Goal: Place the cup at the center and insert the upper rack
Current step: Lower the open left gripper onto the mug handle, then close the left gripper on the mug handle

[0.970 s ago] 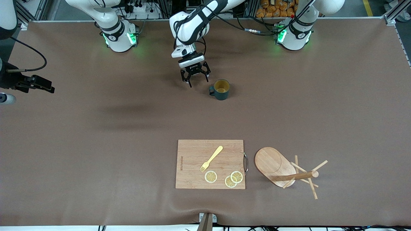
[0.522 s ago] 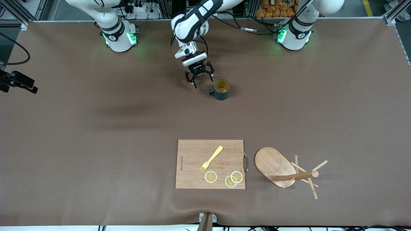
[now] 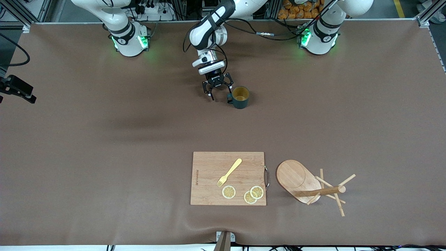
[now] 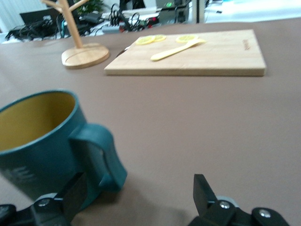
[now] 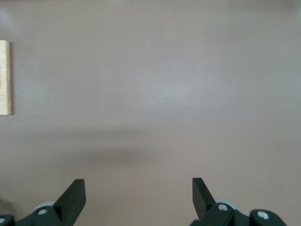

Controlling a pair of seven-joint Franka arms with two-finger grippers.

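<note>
Lining up: left gripper (image 3: 219, 92) wide open, empty, beside the cup (image 3: 240, 97), near the arms' bases.
Tip: straddle the handle (image 4: 96, 157) squarely before squeezing.
Right gripper (image 5: 136, 200): open, empty, waiting.

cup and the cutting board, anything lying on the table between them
Nothing: the front view shows only bare brown tabletop between the cup and the cutting board; the left wrist view agrees.

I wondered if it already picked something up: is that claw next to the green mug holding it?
No: the left claw hangs open beside the cup, with its fingers apart and not closed on the handle.
</note>
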